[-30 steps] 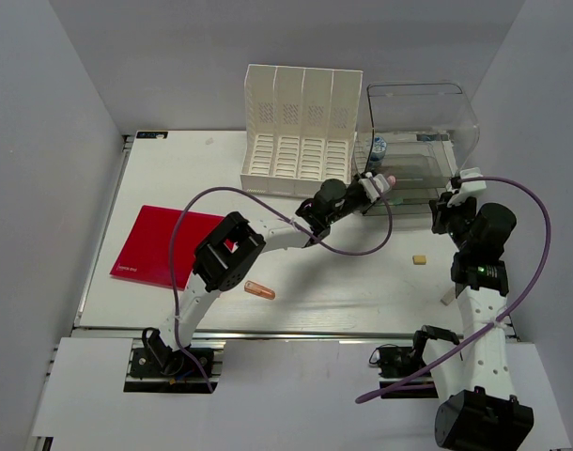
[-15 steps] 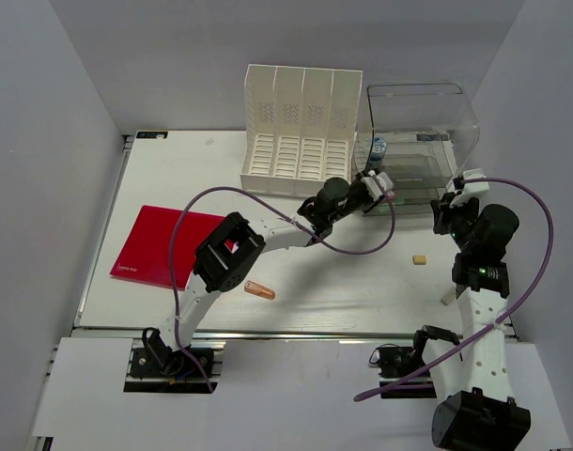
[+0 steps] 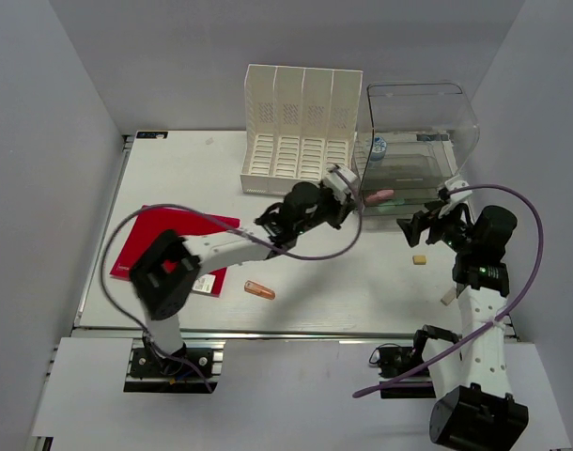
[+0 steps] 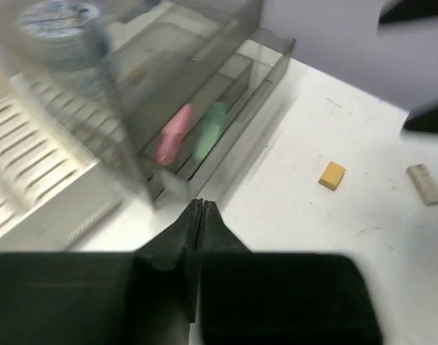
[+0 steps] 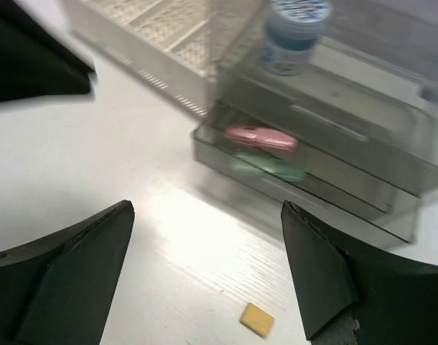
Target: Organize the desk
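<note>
worktop [image 3: 362,282]: white, smooth, matt with a faint sheen
rail [image 3: 296,333]: silvery metal
drawer box [image 3: 420,122]: clear, smoky plastic, glossy
file rack [image 3: 301,113]: white perforated plastic, matt
folder [image 3: 141,240]: red, smooth cover
left gripper [image 4: 198,205]: black, matt plastic

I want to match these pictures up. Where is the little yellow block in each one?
Top external: the yellow block sits right of centre on the desk.
Left wrist: right of middle.
Right wrist: bottom edge, near centre.
Shared landmark: the pink piece.
</note>
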Action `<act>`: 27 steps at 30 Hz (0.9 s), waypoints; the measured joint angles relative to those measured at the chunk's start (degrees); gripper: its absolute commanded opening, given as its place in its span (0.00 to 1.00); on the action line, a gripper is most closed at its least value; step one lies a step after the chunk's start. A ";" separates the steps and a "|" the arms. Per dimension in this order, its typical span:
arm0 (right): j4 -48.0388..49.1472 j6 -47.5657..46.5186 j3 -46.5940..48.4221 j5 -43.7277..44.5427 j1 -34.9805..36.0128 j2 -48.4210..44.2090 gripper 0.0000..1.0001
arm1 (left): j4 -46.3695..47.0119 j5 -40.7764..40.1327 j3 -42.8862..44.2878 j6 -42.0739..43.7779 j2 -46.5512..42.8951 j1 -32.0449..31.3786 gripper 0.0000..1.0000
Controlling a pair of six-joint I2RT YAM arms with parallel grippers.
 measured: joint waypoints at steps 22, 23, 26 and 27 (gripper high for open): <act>-8.68 -5.64 1.36 -9.88 0.04 7.45 0.00 | -74.64 -14.75 -13.90 -68.78 -19.32 11.76 0.66; -8.57 -5.51 1.36 -9.46 0.04 7.15 0.00 | -75.52 -14.71 -13.92 -69.68 -19.32 11.89 0.66; -7.74 -5.03 1.36 -8.81 0.04 6.21 0.00 | -77.83 -14.14 -13.90 -72.52 -19.23 12.13 0.67; -7.54 -4.87 1.36 -8.61 0.04 5.97 0.00 | -78.44 -13.55 -13.90 -73.13 -19.10 12.15 0.67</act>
